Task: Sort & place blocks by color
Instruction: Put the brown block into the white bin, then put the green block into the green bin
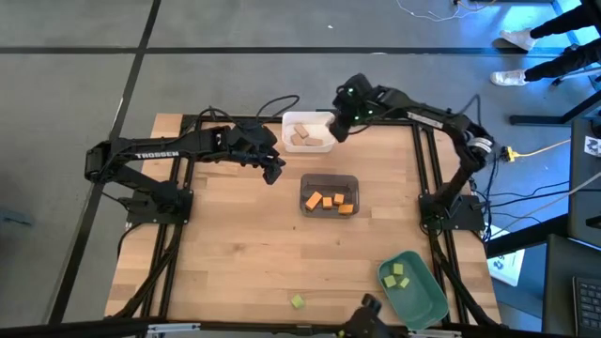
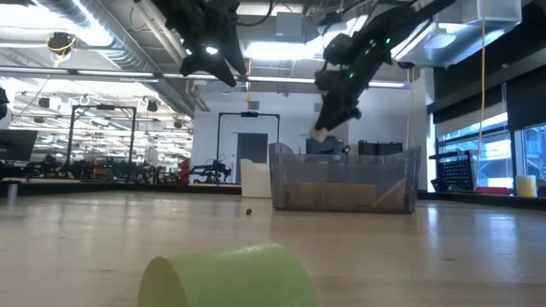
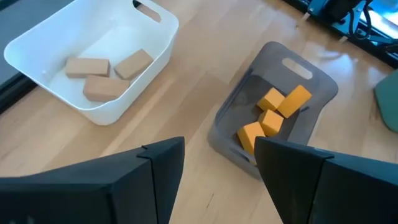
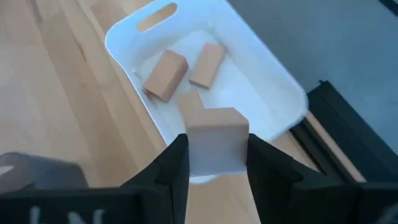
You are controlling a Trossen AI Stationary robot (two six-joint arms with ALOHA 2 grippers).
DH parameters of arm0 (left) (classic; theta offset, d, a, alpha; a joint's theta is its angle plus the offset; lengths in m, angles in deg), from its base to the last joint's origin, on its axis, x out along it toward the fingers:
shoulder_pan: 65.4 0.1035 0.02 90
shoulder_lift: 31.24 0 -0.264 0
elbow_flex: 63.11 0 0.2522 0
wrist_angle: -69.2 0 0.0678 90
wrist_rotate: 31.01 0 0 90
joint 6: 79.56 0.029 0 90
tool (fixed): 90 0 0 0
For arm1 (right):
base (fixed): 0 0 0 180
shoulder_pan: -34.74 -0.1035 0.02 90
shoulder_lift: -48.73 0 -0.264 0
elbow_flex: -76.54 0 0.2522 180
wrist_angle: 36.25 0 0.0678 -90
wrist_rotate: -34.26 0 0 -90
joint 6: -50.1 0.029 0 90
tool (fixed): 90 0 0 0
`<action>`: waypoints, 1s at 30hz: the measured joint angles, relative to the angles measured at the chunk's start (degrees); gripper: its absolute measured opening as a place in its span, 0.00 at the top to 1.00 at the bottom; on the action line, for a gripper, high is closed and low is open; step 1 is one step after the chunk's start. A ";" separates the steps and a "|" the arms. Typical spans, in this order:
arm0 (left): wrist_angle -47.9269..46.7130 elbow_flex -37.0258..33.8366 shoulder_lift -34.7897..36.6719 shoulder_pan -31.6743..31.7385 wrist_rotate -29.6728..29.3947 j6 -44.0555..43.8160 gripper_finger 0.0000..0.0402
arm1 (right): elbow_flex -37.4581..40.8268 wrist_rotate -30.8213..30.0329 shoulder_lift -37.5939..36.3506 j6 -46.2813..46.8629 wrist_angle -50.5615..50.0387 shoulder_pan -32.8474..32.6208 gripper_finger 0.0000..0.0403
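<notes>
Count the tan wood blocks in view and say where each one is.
4. Three tan blocks lie inside the white bin at the table's far edge. A fourth tan block is clamped in the right gripper, above that bin's rim. None seem hidden.

the tub (image 1: 324, 146) stands at the table's (image 1: 235, 253) far edge with blocks (image 1: 300, 136) in it. a second bin (image 1: 329, 178) is nearer, at the middle. a third bin (image 1: 427, 302) is near right, one block (image 1: 298, 301) left of it.
</notes>
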 joint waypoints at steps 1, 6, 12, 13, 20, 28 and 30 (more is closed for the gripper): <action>0.01 -0.02 0.00 0.00 -0.01 -0.02 0.54 | 0.00 0.25 1.19 -0.02 0.91 -0.16 0.69; 0.02 -0.02 0.00 0.00 -0.01 -0.02 0.54 | 0.00 0.20 7.19 -0.12 3.37 -0.75 0.69; 0.00 -0.02 0.00 0.00 0.14 0.00 0.54 | -0.01 0.29 12.42 -1.93 4.60 -0.92 0.69; 0.00 -0.02 0.00 0.00 0.17 -0.02 0.54 | -0.02 0.29 12.80 -1.90 4.79 -0.92 0.69; 0.00 -0.02 0.00 0.00 0.20 0.00 0.54 | 0.00 0.16 13.57 -1.68 6.37 -1.48 0.60; -0.02 -0.02 0.00 -0.02 0.87 -0.11 0.54 | -4.40 0.25 13.62 -1.55 2.08 -2.33 0.58; -0.15 -0.02 -0.02 -0.12 1.74 0.04 0.54 | -7.74 0.25 13.60 -1.79 -2.73 -2.71 0.58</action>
